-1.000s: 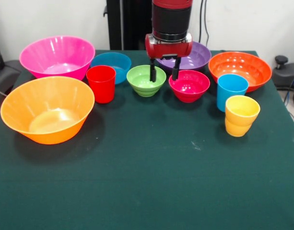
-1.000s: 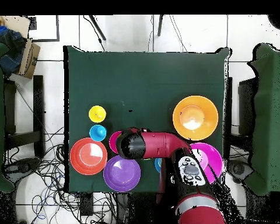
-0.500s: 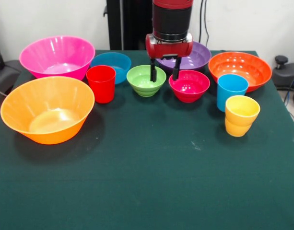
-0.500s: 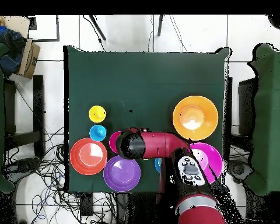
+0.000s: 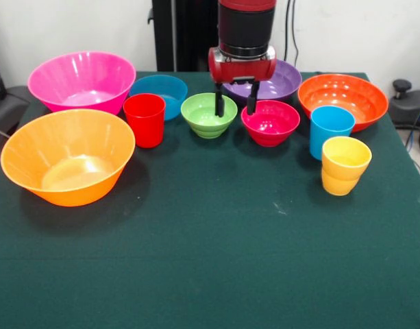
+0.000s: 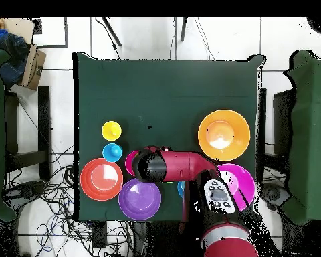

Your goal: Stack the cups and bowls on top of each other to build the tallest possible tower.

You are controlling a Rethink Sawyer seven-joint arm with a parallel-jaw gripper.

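Your hand [image 5: 233, 107] hangs spread above the gap between two small bowls, holding nothing.

Left to right on your green desk [image 5: 210, 260]: yellow-orange bowl [image 5: 68, 165], pink bowl [image 5: 81, 81], red cup [image 5: 144, 120], blue bowl [image 5: 159, 94], green bowl [image 5: 208, 115], crimson-pink bowl [image 5: 270, 123], purple bowl [image 5: 271, 80] behind it, sky-blue cup [image 5: 331, 130], orange bowl [image 5: 342, 100], yellow cup [image 5: 345, 165]. Nothing is stacked.

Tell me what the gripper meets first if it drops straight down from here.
Probably the green bowl's rim: the gripper hangs open between it and the crimson-pink bowl, one jaw over the green rim. Depth is unclear.
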